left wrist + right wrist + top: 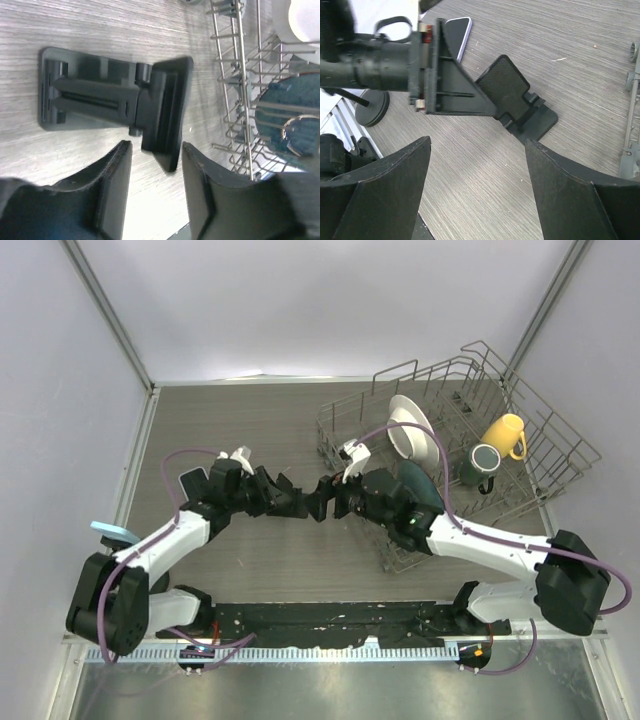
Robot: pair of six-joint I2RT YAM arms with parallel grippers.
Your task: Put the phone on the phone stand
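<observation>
Surface [270,430] and rack [530,475] fill most of the top view. Over the bare wood both arms reach in from the near edge and meet nose to nose at the middle: left arm [170,535] from the left, right arm [490,538] from the rack side. Between them sits a black folding stand [100,95], its base flat on the surface and its plate [167,100] hinged up at a slant. We take this to be the stand meant, since both hands point at it, though a disc-footed post [372,107] shows well apart at the edge of the right wrist view. The phone [457,32] lies flat, screen up, beyond the left hand, near the stand but apart from it, and neither hand holds it.

We judge the step in hand to be readying the stand; the placing is not yet begun. Next, we think, one hand must go to the phone, pinch it across its long edges and lower it onto the slanted plate while the other steadies the light base.

Left hand [156,145] is low and part open. A corner of the plate sits between its tips with a gap showing on one side, and we see no clamp. Right hand [477,140] hovers wide open and empty, facing the plate.
</observation>
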